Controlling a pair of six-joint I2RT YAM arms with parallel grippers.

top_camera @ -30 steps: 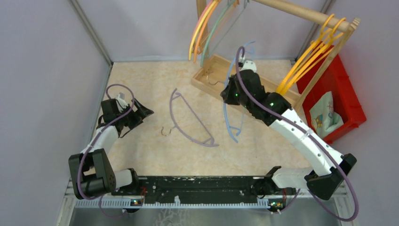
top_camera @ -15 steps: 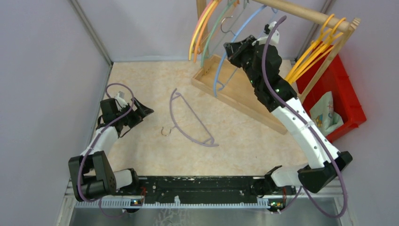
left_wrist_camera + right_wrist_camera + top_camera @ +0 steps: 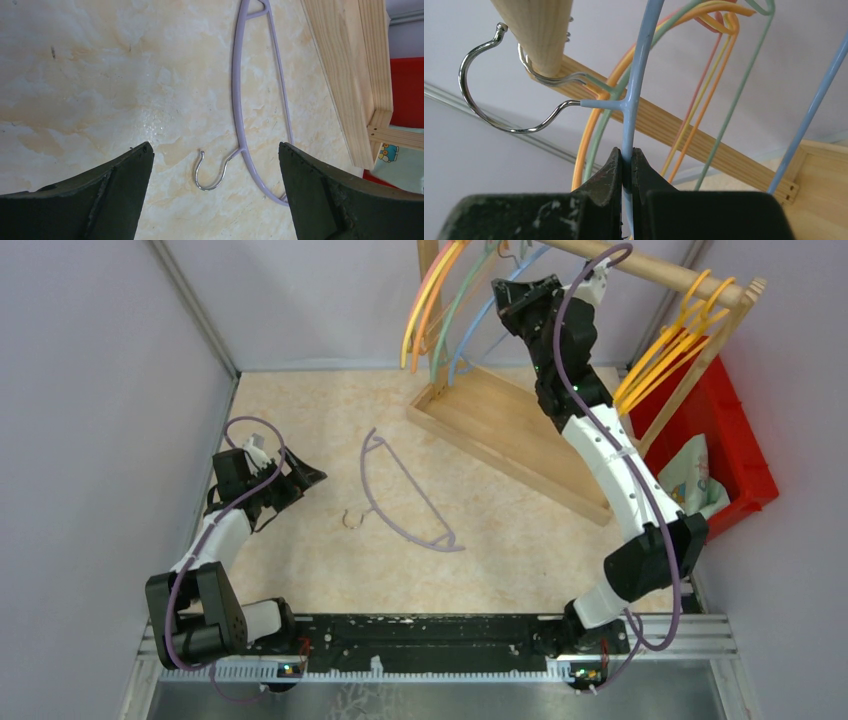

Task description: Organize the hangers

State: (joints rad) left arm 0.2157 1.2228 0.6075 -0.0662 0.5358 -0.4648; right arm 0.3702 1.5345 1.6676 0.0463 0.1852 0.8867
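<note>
A thin light-blue plastic-coated hanger (image 3: 644,50) (image 3: 478,320) is clamped at its neck, just below its hook, between the tightly closed fingers of the right gripper (image 3: 626,155) (image 3: 515,295). That gripper is raised high at the left end of the round wooden rail (image 3: 536,30) (image 3: 640,265) of the rack. The blue hanger's silver metal hook (image 3: 499,115) is seen curving just beside the rail; whether it is resting on the rail cannot be told. Orange, yellow and pale green hangers (image 3: 430,305) are hung close by at the same end of the rail. A bunch of yellow and orange hangers (image 3: 655,355) is hung at the right end.

A pale purple hanger (image 3: 410,490) (image 3: 237,75) is laid flat on the beige marbled tabletop (image 3: 300,410), well apart from the rack. The left gripper (image 3: 300,480) (image 3: 215,147) is held low over the tabletop, pointed at that hanger's hook, with its jaws spread wide and nothing gripped between them. A red plastic bin (image 3: 735,455) is set to the right of the rack.
</note>
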